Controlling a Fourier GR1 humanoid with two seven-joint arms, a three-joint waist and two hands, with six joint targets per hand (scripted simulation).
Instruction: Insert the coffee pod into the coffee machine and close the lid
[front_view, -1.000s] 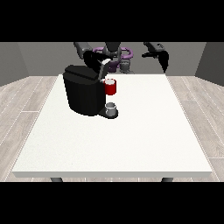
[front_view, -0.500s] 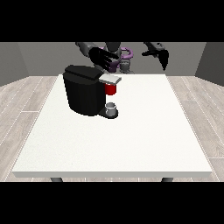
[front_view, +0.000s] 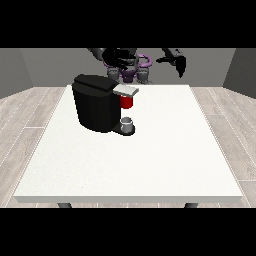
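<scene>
One view only, from across the table.

Nearest: bare white table (front_view: 150, 170), well in front of everything else.

Further back, left of centre: black machine (front_view: 97, 107), upright. At its front, on the base, a small grey thing (front_view: 128, 123); cannot tell whether pod or cup, so not logged as the pod. Just above that, a red thing at the machine (front_view: 126, 102). Over it, grey lid (front_view: 125, 90), lying roughly level; cannot tell if latched.

Pod itself: not plainly seen anywhere.

Farthest, behind the table's back edge: hand at the view's left (front_view: 118, 58), raised above and behind the machine, dark against the torso; cannot tell its state. Hand at the view's right (front_view: 176, 62), well apart from the machine, fingers (front_view: 181, 70) hanging relaxed and apart, holding nothing visible.

Handling, as judgement:
- Pod likely light, small, stiff but thin-walled, with smooth sides that may slip.
- Best taken by a pinch across the sides just under the rim, kept upright.
- Lid likely stiff and hinged; best pushed down at the front edge, away from the hinge.
</scene>
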